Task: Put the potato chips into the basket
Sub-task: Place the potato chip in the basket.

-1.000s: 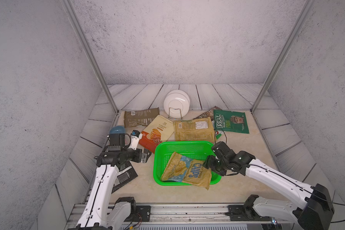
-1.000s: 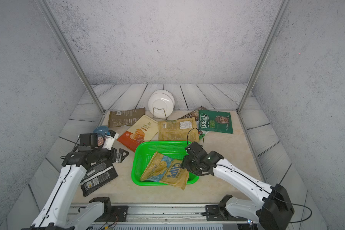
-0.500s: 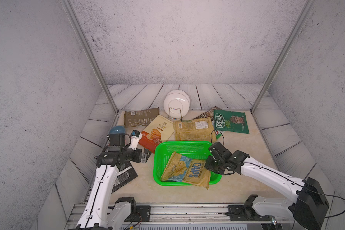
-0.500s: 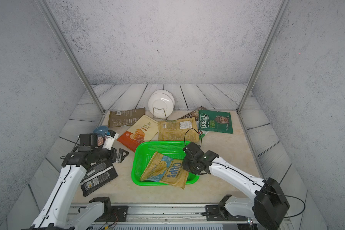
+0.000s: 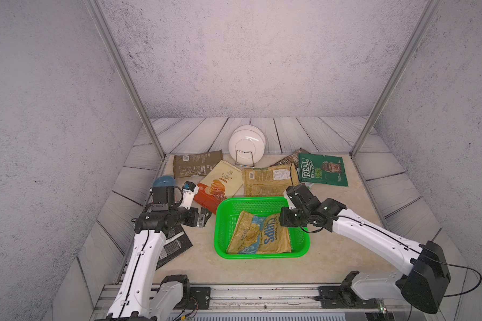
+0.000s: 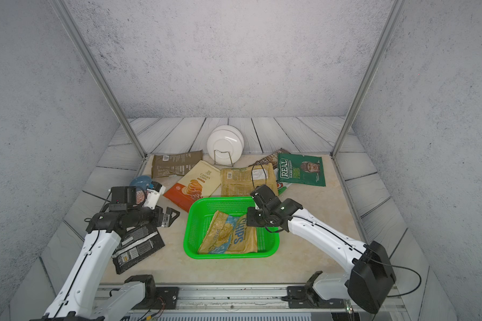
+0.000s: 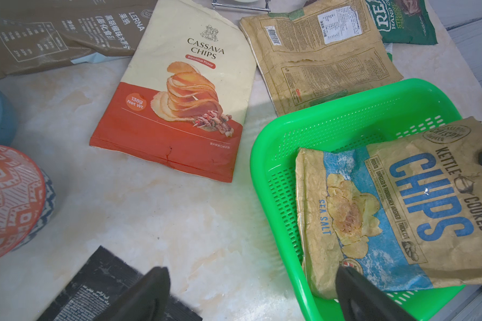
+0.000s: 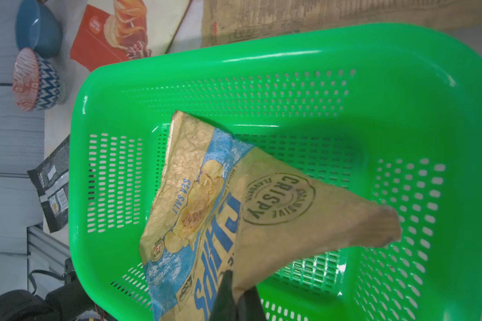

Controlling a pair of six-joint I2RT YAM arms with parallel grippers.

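The right arm reaches low over the basket's [image 5: 218, 230] right side, the right gripper [image 5: 285, 221] pinched shut on a raised corner of the kettle chips bag [image 5: 259, 236] — the bag's other end rests inside the basket. The left gripper [image 5: 203, 218] hovers just left of the basket, jaws wide, empty. Behind the basket lie a cassava bag [image 5: 220, 183], a tan bag [image 5: 267, 180] and a green bag [image 5: 323, 169] — a black bag [image 5: 173, 244] lies left of it.
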